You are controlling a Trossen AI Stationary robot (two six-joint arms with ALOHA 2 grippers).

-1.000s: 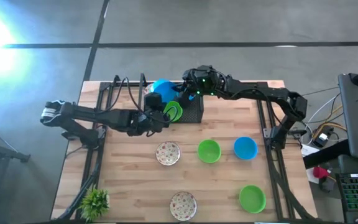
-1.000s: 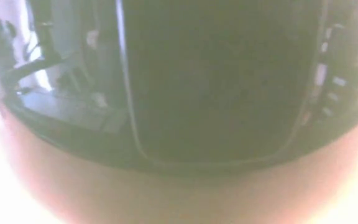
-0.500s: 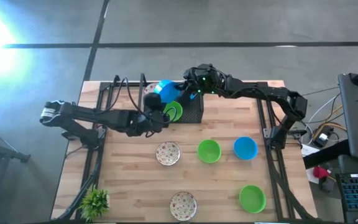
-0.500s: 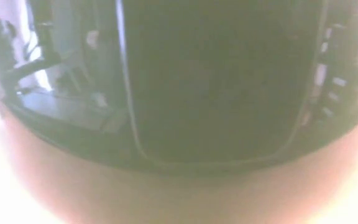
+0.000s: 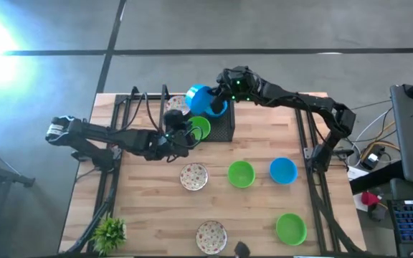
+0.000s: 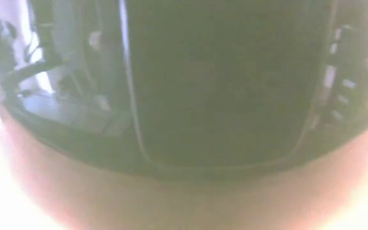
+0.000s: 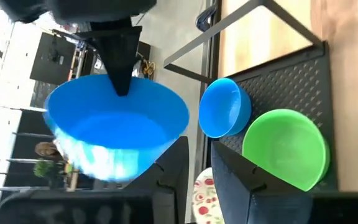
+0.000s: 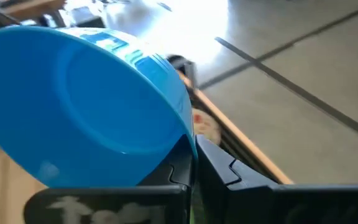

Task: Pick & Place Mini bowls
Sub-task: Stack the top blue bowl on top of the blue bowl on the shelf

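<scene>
Mini bowls – a blue bowl (image 5: 199, 99) is pinched by its rim in the right gripper (image 5: 216, 104), held tilted in the air above the black mesh tray (image 5: 223, 126) at the far edge of the desk (image 5: 264, 208); the right wrist view shows the fingers (image 8: 185, 168) clamped on the rim. Left gripper (image 5: 181, 136) sits at the tray, fingers partly open beside a green bowl (image 5: 200, 127) – seen in the left wrist view, with a second blue bowl (image 7: 224, 115) standing on edge in the tray beside it. On the desk: speckled bowl (image 5: 193, 176), green bowl (image 5: 241, 173) and blue bowl (image 5: 283, 170) in a row; nearer, another speckled bowl (image 5: 211, 236) and green bowl (image 5: 290, 228). Potted plant (image 5: 109, 233) at the near left corner. Low view unreadable.
</scene>
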